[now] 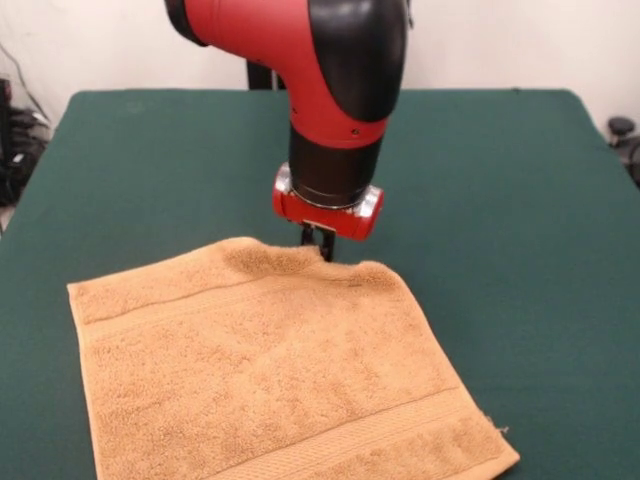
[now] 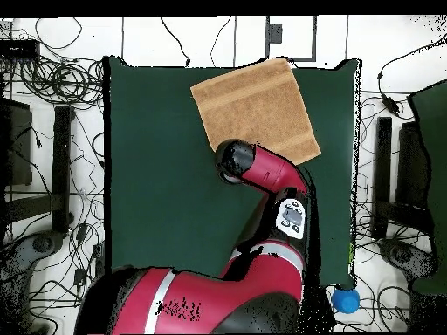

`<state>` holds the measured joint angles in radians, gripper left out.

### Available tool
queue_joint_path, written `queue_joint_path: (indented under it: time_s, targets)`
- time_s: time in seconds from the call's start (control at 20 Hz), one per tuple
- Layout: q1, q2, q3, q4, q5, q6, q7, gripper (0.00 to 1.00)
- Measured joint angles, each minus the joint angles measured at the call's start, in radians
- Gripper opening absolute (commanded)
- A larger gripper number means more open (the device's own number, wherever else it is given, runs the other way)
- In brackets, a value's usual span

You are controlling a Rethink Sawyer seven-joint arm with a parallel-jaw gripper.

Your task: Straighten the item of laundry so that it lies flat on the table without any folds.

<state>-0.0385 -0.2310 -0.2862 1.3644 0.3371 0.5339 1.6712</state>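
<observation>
The tan-orange towel point(image 1: 280, 370) lies spread on the dark green table point(image 1: 520, 200), near its front left in the front view. It is mostly flat, with woven bands near its far and near edges. Its far edge is puckered and slightly raised at the middle. My gripper point(image 1: 318, 243) stands straight down at that far edge, its fingers close together and pinching the raised hem. In the overhead view the towel point(image 2: 255, 106) lies at the table's point(image 2: 157, 174) top edge, and the arm's wrist hides the gripper at the towel's lower left edge.
The towel's near corner point(image 1: 505, 458) reaches close to the table's front edge. Cables and stands point(image 2: 52, 157) surround the table on the floor. A blue ball point(image 2: 345, 300) lies off the table beside the robot's base.
</observation>
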Motion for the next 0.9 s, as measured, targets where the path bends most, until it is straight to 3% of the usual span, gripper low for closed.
queue_joint_path:
  time_s: [0.2, 0.9]
  targets:
    - [0.001, -0.009, 0.0, 0.009, 0.001, -0.009, 0.008, 0.0]
    - [0.016, -0.149, 0.012, 0.241, 0.053, -0.092, 0.098, 0.0]
